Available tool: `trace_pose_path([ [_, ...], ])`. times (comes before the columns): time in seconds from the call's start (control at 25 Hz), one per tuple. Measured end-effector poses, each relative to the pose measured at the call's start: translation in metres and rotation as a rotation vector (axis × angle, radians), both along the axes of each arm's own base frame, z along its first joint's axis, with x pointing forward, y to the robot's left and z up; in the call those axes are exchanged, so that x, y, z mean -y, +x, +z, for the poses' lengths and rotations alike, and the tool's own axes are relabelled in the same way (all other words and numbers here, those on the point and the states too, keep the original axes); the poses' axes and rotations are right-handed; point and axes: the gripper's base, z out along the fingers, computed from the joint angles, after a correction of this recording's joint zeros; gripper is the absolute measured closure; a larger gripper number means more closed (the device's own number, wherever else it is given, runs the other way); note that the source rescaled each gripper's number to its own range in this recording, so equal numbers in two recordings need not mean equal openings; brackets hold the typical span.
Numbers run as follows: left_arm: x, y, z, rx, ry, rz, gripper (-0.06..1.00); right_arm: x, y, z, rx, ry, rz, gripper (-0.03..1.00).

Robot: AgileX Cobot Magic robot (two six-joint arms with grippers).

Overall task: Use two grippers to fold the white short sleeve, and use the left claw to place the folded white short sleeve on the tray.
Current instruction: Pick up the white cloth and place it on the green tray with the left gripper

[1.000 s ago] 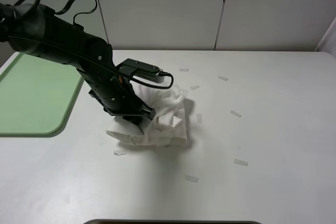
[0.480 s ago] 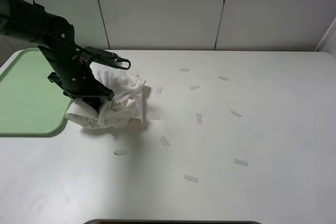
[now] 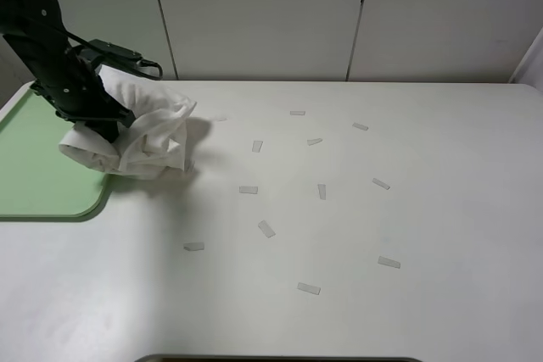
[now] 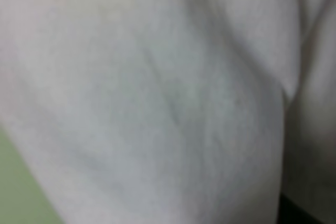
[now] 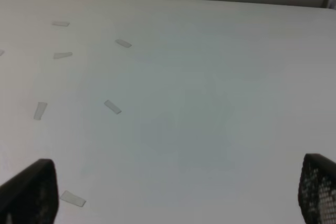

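At the far left of the high view lies the tray (image 3: 42, 167), pale green with a low rim, its near right corner rounded. The left pincer (image 3: 95, 125) reaches down over the tray's right edge, its black arm coming in from the upper left with a cable looped above it. It is clamped on the shirt (image 3: 140, 133), a bunched white bundle that hangs from it and straddles the tray's right rim, part over the green and part over the white worktop (image 3: 356, 235), where it throws a shadow to its right. Whether the bundle's underside touches the tray or worktop cannot be told. In the left wrist view the shirt (image 4: 168, 93) fills nearly the whole picture as blurred white folds, hiding the fingers, with a sliver of the tray (image 4: 18, 192) showing at one corner. To the right of the bundle the worktop is scattered with small pale tape strips (image 3: 249, 189), well apart from one another and reaching across the middle toward the right side; none touches the shirt or the tray. Behind the worktop stand pale wall panels (image 3: 263, 14) with dark seams. The right pincer (image 5: 173, 195) does not show in the high view; in the right wrist view its two black fingers (image 5: 31, 192) sit at opposite edges, spread wide with nothing between them, above bare worktop (image 5: 210, 103) and a few strips (image 5: 112, 107).
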Motion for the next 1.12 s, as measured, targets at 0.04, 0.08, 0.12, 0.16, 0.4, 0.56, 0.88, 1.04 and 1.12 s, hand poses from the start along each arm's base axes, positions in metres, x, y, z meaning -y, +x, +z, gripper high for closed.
trace_pose_path([
  [0.04,-0.007,0.002,0.001,0.004,0.005,-0.004,0.6,0.0,0.0,0.0,0.0,0.0,0.0,-0.03],
  [0.08,-0.013,0.003,0.001,0.007,0.01,-0.014,0.6,0.0,0.0,0.0,0.0,0.0,0.0,-0.03],
  [0.12,-0.027,0.004,0.001,0.006,0.02,-0.023,0.6,0.0,0.0,0.0,0.0,0.0,0.0,-0.03],
  [0.16,-0.032,0.005,0.001,0.007,0.023,-0.022,0.6,0.0,0.0,0.0,0.0,0.0,0.0,-0.03],
  [0.4,-0.067,0.008,0.002,0.032,0.039,-0.022,0.6,0.0,0.0,0.0,0.0,0.0,0.0,-0.03],
  [0.56,-0.097,0.009,0.003,0.072,0.073,-0.026,0.6,0.0,0.0,0.0,0.0,0.0,0.0,-0.03],
  [0.88,-0.13,0.009,0.004,0.112,0.106,0.008,0.61,0.0,0.0,0.0,0.0,0.0,0.0,-0.03],
  [1.04,-0.13,0.01,0.004,0.127,0.108,0.008,0.6,0.0,0.0,0.0,0.0,0.0,0.0,-0.03],
  [1.12,-0.13,0.011,0.005,0.144,0.111,0.008,0.47,0.0,0.0,0.0,0.0,0.0,0.0,-0.03],
])
